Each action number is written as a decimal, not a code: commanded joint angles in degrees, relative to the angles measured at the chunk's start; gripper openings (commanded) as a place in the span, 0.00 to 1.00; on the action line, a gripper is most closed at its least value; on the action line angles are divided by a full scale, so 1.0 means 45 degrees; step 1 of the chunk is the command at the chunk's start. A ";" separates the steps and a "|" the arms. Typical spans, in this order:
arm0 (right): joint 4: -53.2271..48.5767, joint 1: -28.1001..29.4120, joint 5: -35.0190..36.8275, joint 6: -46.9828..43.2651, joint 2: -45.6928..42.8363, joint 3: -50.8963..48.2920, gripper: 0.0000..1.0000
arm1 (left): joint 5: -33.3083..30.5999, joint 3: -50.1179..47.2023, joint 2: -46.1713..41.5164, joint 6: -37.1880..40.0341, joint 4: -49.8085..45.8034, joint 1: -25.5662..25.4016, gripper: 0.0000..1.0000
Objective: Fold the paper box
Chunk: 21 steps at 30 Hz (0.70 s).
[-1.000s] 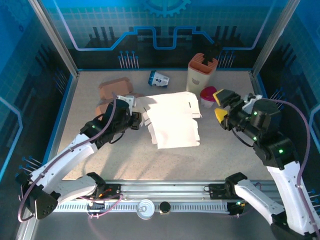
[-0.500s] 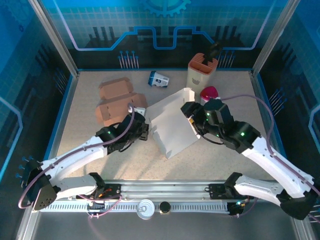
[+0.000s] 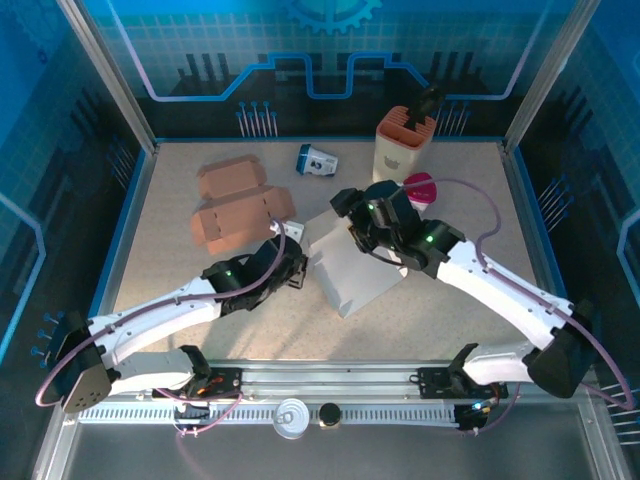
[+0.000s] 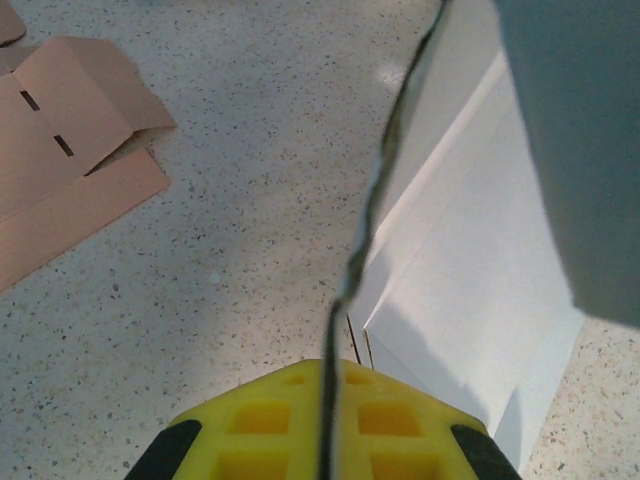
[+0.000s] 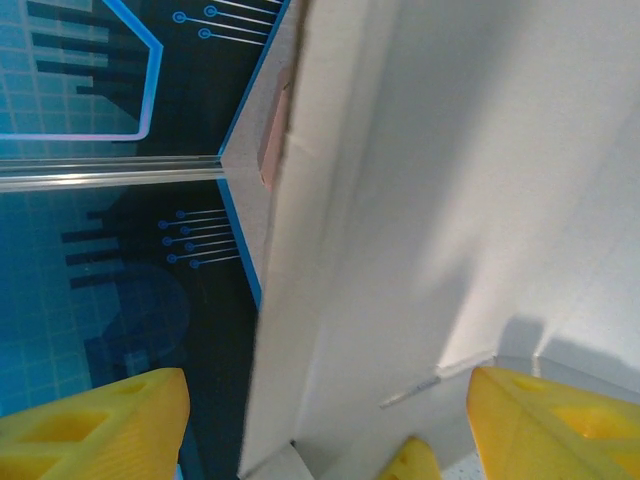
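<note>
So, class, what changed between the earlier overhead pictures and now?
The right gripper swung left to the white paper box, jaws open beside a raised panel; the box, earlier flat, now stands partly folded. The left gripper stayed shut on its edge, sliding right. The brown cardboard stayed put.

Brown cardboard (image 3: 240, 205): one flat, unfolded blank lying at the left rear of the table; the left wrist view shows slots cut in one panel (image 4: 60, 170).
Small carton (image 3: 317, 158): blue and white, lying on its side near the back edge.
Beige holder (image 3: 400, 150): upright at the back, orange top, a dark tool standing in it.
Pink round item (image 3: 420, 188): just in front of the holder.
Table (image 3: 170, 250): pale and speckled, with a blue border.
Front rail (image 3: 330, 380): slotted metal.
Tin can (image 3: 291, 417): below the rail, beside a black round cap (image 3: 328, 414).
Backdrop (image 3: 300, 60): blue panels with a circuit pattern.
</note>
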 commanded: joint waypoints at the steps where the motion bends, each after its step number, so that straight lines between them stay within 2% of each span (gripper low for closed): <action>1: 0.0818 -0.0277 -0.0296 0.0005 0.0195 0.0379 0.73 | -0.0456 -0.0232 0.0004 0.0377 0.0301 -0.0148 0.00; 6: 0.1457 -0.0800 -0.0939 0.0092 0.0532 0.0113 0.61 | -0.0402 -0.0296 -0.0060 0.0563 0.0428 -0.0161 0.00; 12: 0.1494 -0.1393 -0.1917 0.0051 0.1039 0.0419 0.55 | -0.0302 -0.0443 -0.0041 0.0802 0.0732 -0.0183 0.00; 21: 0.1740 -0.1507 -0.2119 0.0202 0.1193 0.0114 0.27 | -0.0282 -0.0391 0.0069 0.0886 0.0755 -0.0183 0.00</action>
